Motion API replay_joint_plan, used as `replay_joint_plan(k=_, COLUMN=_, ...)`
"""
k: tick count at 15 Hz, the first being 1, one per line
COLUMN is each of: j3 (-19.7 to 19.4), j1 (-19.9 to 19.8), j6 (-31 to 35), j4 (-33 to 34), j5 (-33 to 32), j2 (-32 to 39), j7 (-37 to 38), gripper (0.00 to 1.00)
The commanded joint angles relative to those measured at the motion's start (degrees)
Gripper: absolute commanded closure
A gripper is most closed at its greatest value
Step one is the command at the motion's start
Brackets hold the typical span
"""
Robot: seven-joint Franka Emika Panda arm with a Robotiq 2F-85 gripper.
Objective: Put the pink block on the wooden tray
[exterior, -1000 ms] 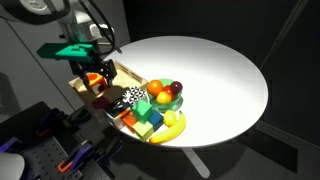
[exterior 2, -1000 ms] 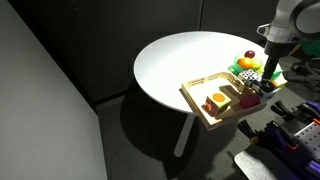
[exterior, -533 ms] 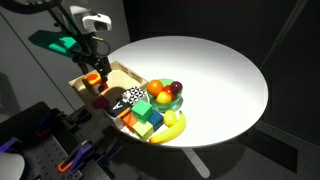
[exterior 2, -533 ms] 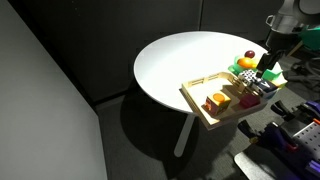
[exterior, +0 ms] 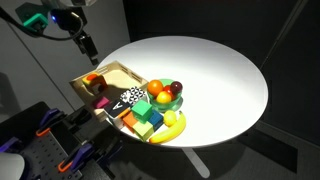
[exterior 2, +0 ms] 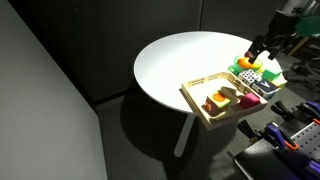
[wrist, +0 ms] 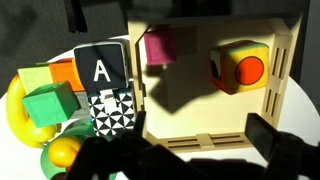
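Two blocks lie in the wooden tray (wrist: 288,70): the pink block (wrist: 160,46) near a corner, an orange-and-yellow block (wrist: 240,66) apart from it. Above the table (exterior: 220,80) edge, the pincer (exterior: 86,44) hangs spread, empty.

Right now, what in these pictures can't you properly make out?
Gripper: in the wrist view its fingers are dark blurs, cut off by the bottom edge.
Banana: near the wrist view's left edge, partly behind a green block.
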Motion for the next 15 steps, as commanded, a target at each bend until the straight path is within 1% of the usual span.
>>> replay_joint_plan(k=1, j3=3.97, j1=-1.15, j6=-2.82, j4=-0.39, j5=-2.47, j2=-4.79, j7=9.92, gripper=0.00)
replay_joint_plan(k=4, j3=5.97, j1=-1.06, j6=-8.28, j4=-0.28, j5=-3.35, j2=-7.77, j7=14.94, gripper=0.00)
replay_joint_plan(k=7, j3=6.68, j1=-0.37, j6=-16.02, j4=-0.24, j5=-3.06, j2=-11.41, j7=16.58, gripper=0.00)
replay_joint_plan(k=11, j3=6.33, j1=0.47, j6=-25.33, j4=-0.26, j5=-2.44, j2=-15.77, j7=14.61, gripper=0.00)
replay_joint_plan(k=15, j3=5.95, j1=0.89, j6=-30.84, j4=-0.13, j5=-2.87, j2=-19.34, j7=11.97, gripper=0.00)
